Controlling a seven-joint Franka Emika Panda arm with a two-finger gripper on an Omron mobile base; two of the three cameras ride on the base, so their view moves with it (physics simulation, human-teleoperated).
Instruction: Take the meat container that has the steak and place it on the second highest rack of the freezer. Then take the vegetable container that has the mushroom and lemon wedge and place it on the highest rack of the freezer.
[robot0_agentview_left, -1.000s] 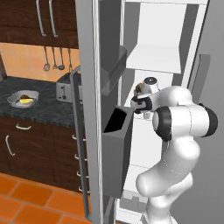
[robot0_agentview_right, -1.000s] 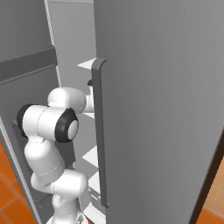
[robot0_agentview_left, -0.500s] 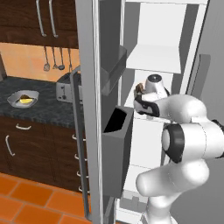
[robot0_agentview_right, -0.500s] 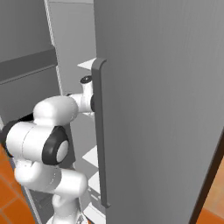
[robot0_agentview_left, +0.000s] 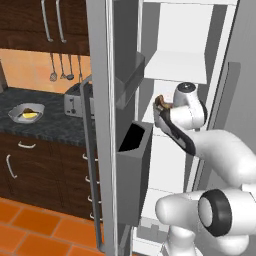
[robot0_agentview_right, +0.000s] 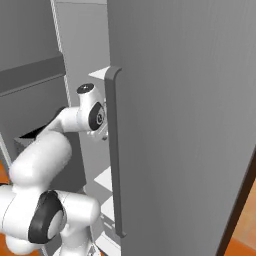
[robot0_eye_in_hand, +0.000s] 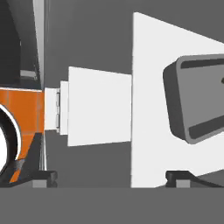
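The scene is evenly and brightly lit, with no glare. Shadows are soft. Edges are rendered slightly coarse and blurred.

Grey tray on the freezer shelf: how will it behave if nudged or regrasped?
Probably stiff: the tray has a crisp, rounded-rectangle rim. It likely slides rather than tips, being low and flat against the smooth white shelf. Its raised rim should offer a grip.

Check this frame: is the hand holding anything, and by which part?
Nothing is held. The hand is open, fingertips apart, with a grey container lying ahead on the white rack.
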